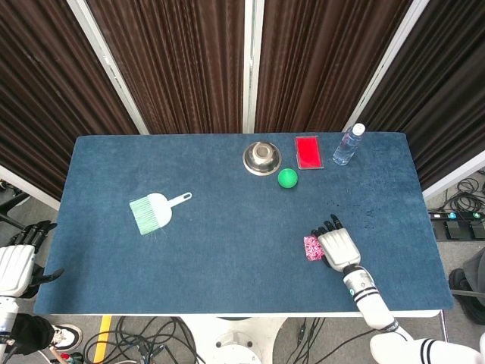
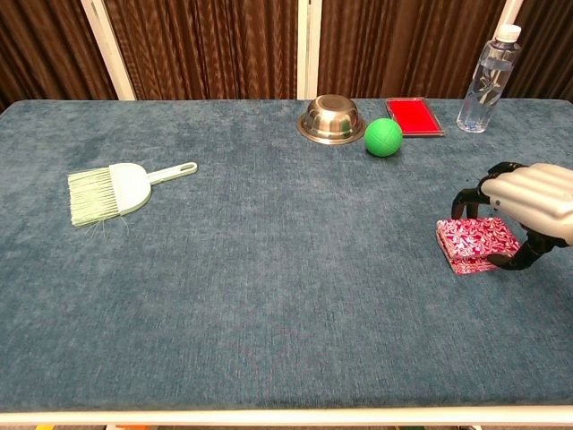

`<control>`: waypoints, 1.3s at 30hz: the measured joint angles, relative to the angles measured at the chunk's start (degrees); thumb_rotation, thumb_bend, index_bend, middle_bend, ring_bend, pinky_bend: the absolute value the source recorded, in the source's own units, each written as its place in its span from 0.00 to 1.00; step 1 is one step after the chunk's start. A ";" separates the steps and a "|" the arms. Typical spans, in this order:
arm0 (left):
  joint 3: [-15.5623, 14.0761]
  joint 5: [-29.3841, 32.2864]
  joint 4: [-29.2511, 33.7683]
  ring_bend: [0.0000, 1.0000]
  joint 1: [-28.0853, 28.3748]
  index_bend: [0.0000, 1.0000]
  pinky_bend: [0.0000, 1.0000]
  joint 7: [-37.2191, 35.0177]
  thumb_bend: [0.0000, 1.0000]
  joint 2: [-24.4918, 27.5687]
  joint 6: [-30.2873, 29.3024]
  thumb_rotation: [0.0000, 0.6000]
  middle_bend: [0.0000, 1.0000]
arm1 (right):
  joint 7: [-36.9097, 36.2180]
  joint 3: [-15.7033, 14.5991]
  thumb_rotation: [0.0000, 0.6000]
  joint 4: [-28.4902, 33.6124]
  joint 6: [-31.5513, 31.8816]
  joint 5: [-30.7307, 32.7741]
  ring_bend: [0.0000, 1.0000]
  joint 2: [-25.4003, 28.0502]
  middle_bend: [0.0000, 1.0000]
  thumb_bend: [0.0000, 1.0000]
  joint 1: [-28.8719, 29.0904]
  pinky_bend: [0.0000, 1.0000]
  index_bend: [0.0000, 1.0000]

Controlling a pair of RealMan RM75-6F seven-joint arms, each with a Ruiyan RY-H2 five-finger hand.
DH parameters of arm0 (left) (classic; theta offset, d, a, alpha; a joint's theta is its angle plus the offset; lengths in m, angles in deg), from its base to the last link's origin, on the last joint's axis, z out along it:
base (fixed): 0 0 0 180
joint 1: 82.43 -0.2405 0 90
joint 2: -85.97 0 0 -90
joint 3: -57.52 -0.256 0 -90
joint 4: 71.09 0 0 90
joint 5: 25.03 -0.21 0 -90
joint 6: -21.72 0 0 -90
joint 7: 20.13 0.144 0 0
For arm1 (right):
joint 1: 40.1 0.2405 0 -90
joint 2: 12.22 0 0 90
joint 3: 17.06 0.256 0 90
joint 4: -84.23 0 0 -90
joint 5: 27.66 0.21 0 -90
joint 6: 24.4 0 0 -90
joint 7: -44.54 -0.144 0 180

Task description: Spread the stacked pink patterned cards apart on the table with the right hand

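The stack of pink patterned cards (image 2: 474,240) lies on the blue table near its front right, and it also shows as a small pink block (image 1: 311,248) in the head view. My right hand (image 2: 533,193) arches over the stack's right part. Its fingers come down at the far edge and the thumb at the near edge, pinching the stack between them. From above, the right hand (image 1: 337,246) covers only the right part of the stack. My left hand (image 1: 15,269) hangs off the table's front left corner, holding nothing.
A pale green brush (image 2: 112,191) lies at the left. At the back stand a steel bowl (image 2: 330,118), a green ball (image 2: 383,137), a flat red box (image 2: 413,116) and a water bottle (image 2: 485,81). Blue cloth covers the table (image 2: 269,296).
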State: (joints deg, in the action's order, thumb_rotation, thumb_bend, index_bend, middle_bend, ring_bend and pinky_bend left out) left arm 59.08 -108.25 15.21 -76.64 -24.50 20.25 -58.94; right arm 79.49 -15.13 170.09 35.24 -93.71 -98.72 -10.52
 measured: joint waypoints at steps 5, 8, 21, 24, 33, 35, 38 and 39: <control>0.08 0.12 0.06 0.11 0.05 0.16 0.24 0.00 0.00 0.04 0.12 1.00 0.13 | -0.02 1.16 1.00 0.57 0.50 -0.20 0.16 0.58 0.40 0.27 0.59 0.06 0.38; 0.10 0.12 0.09 0.11 0.06 0.16 0.24 0.00 0.00 0.09 0.11 1.00 0.13 | 0.56 2.19 1.00 0.66 0.35 0.24 0.16 0.68 0.40 0.27 1.46 0.06 0.38; 0.36 1.20 0.14 0.11 0.16 0.16 0.24 0.21 0.00 0.23 0.86 1.00 0.13 | 2.03 7.24 1.00 -8.40 -6.39 6.39 0.16 -4.24 0.40 0.27 8.56 0.06 0.38; 0.30 1.40 -0.20 0.11 -0.13 0.16 0.24 -0.31 0.00 0.46 0.76 1.00 0.13 | 1.64 7.75 1.00 -12.07 -8.20 7.44 0.16 -6.60 0.40 0.27 10.19 0.06 0.38; -0.04 1.08 -1.25 0.11 -0.88 0.16 0.24 -2.11 0.00 1.28 0.12 1.00 0.13 | -0.22 7.46 1.00 -18.35 -11.32 8.43 0.16 -11.09 0.38 0.22 13.03 0.06 0.39; -0.06 1.02 -1.43 0.11 -0.89 0.16 0.24 -2.41 0.00 1.25 0.18 1.00 0.13 | -0.43 7.24 1.00 -18.56 -11.55 8.51 0.16 -11.11 0.38 0.21 13.21 0.06 0.37; -0.08 1.10 -1.69 0.11 -0.83 0.16 0.24 -2.91 0.00 1.19 0.57 1.00 0.13 | -0.50 6.93 1.00 -18.57 -11.75 8.73 0.15 -10.96 0.36 0.20 13.30 0.06 0.33; -0.08 1.11 -1.76 0.11 -0.82 0.16 0.24 -3.01 0.00 1.18 0.63 1.00 0.13 | -0.50 6.86 1.00 -18.46 -11.85 8.88 0.15 -10.84 0.35 0.20 13.34 0.06 0.32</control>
State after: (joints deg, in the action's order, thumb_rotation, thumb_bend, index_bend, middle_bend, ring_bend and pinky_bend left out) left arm 59.00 -107.14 13.45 -77.46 -27.51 21.43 -58.31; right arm 78.98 -8.27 151.63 23.39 -84.83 -109.56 2.82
